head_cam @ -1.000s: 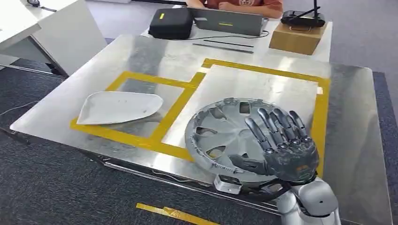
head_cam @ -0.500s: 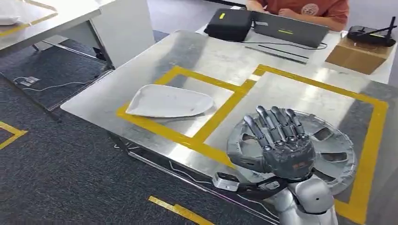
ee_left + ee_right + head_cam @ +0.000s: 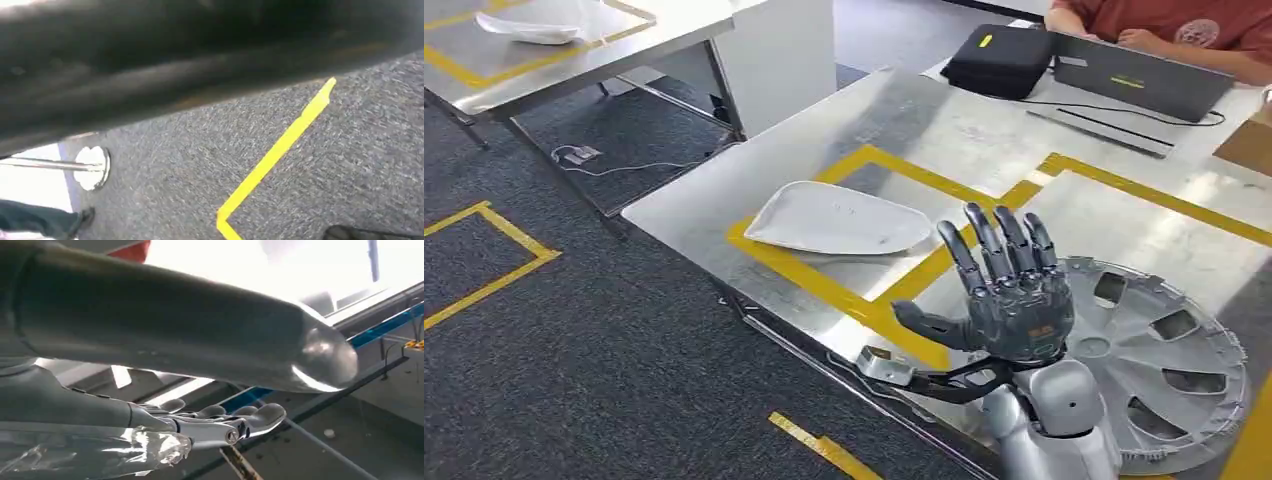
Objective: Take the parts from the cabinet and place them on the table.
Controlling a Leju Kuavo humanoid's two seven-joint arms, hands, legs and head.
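Head view: right hand (image 3: 1014, 305) spread and empty, raised over the hubcap (image 3: 1154, 375) lying flat just beyond its palm; left hand's state I cannot tell

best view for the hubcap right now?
Head view: the silver hubcap lies flat on the steel table inside the yellow tape, its near-left part hidden behind the raised right hand. The left wrist view shows carpet; the right wrist view shows the hand's own fingers and the ceiling.
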